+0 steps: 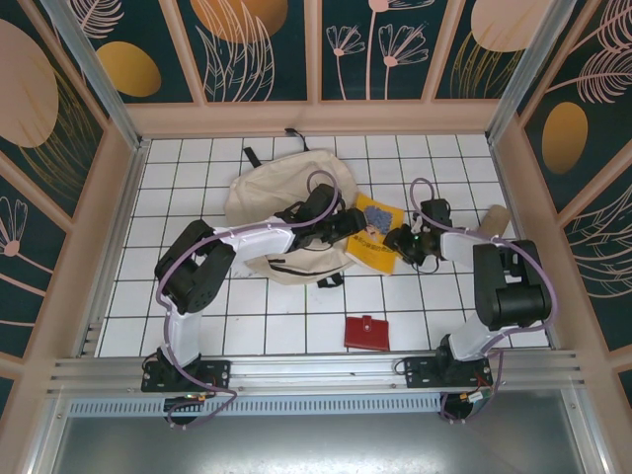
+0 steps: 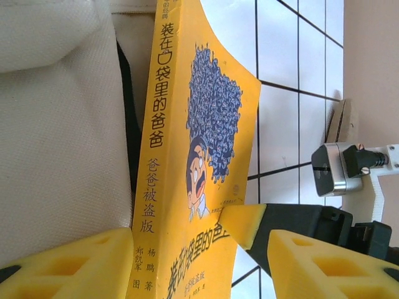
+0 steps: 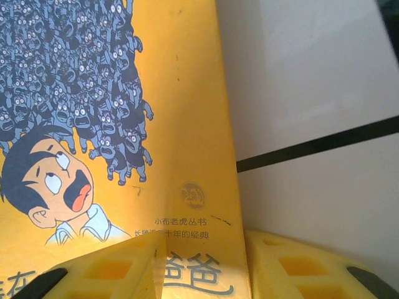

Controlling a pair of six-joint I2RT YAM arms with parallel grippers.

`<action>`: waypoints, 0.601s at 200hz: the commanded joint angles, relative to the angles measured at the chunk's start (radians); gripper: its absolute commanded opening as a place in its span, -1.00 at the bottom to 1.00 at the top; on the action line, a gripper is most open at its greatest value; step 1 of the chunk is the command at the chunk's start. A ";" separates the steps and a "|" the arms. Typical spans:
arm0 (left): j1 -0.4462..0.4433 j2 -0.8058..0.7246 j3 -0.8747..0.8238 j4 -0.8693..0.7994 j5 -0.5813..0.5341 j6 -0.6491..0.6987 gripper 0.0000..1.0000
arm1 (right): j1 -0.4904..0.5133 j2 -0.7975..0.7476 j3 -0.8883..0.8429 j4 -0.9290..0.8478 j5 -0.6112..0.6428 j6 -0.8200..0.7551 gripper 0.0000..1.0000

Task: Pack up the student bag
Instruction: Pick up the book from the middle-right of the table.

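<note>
L gripper (image 2: 196,268) spread wide, lower end of yellow book (image 2: 187,124) straddled, not pinched. R gripper (image 3: 199,271): book corner seen btwn fingers (image 3: 299,271); clamped or not can't be told. Book spine set against student bag (image 1: 267,197), laid on tiled surface (image 1: 197,306), just right of centre. Red wallet (image 1: 366,332) laid near front edge, apart.

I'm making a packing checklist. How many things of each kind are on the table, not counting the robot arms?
Backpack: 1
Book: 1
Wallet: 1
Pouch: 1
Total: 4
</note>
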 commanded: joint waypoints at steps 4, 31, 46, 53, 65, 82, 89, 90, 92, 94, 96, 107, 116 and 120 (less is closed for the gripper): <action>-0.008 -0.045 -0.006 -0.073 -0.022 0.073 0.24 | 0.054 0.048 0.026 0.014 -0.080 0.021 -0.24; 0.009 -0.039 0.002 -0.153 -0.070 0.151 0.29 | 0.059 0.062 0.031 0.010 -0.067 0.017 -0.24; 0.017 -0.024 0.008 -0.171 -0.065 0.164 0.30 | 0.058 0.064 0.029 0.012 -0.062 0.018 -0.24; 0.018 -0.014 0.015 -0.188 -0.080 0.167 0.30 | 0.059 0.064 0.027 0.013 -0.062 0.018 -0.25; 0.016 -0.002 0.018 -0.202 -0.106 0.158 0.31 | 0.059 0.064 0.024 0.014 -0.060 0.017 -0.25; 0.018 0.003 0.014 -0.202 -0.121 0.155 0.31 | 0.059 0.067 0.024 0.013 -0.059 0.015 -0.25; 0.017 0.004 0.011 -0.196 -0.117 0.153 0.32 | 0.058 0.066 0.024 0.013 -0.059 0.015 -0.25; 0.017 0.004 0.011 -0.195 -0.115 0.154 0.31 | 0.058 0.067 0.024 0.013 -0.059 0.015 -0.25; 0.017 0.006 0.012 -0.193 -0.111 0.154 0.31 | 0.058 0.067 0.024 0.012 -0.058 0.014 -0.25; 0.017 0.007 0.013 -0.191 -0.106 0.156 0.30 | 0.058 0.067 0.024 0.012 -0.058 0.016 -0.25; 0.017 0.008 0.014 -0.189 -0.101 0.157 0.30 | 0.058 0.067 0.024 0.012 -0.059 0.015 -0.25; 0.016 0.014 0.016 -0.161 -0.037 0.171 0.25 | 0.059 0.070 0.024 0.016 -0.066 0.015 -0.25; 0.018 0.018 0.014 -0.130 0.021 0.174 0.22 | 0.059 0.071 0.025 0.018 -0.068 0.017 -0.25; 0.018 0.019 0.012 -0.114 0.046 0.172 0.20 | 0.058 0.073 0.026 0.020 -0.069 0.018 -0.25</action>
